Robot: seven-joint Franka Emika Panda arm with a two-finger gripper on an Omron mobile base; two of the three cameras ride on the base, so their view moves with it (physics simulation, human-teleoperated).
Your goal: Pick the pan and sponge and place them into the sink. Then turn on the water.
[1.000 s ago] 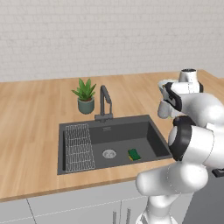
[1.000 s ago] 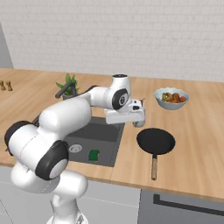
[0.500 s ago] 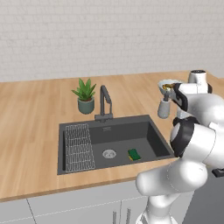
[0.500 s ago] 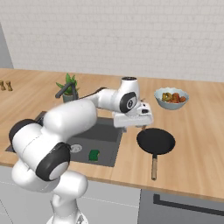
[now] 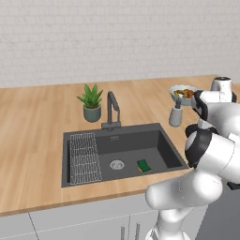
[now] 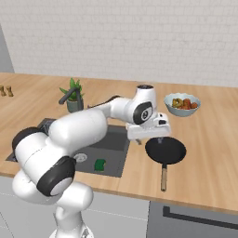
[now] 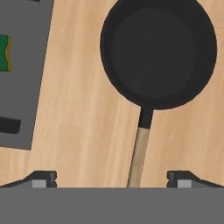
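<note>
Small yellow-and-green sponge (image 5: 144, 165) already down in the dark grey recessed sink (image 5: 159, 140), near its front wall. Round black wooden-handled pan (image 6: 165, 151) untouched on the wooden counter's front edge, right of the basin. Gripper (image 7: 112, 178) above it, jaws released, empty. Faucet (image 5: 111, 110) dry.

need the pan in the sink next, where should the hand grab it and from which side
Probably the wooden handle of the pan, taken from above: it is straight, narrow and lies flat on the counter, between the open fingertips in the hand view. The round body looks too wide for the hand.
</note>
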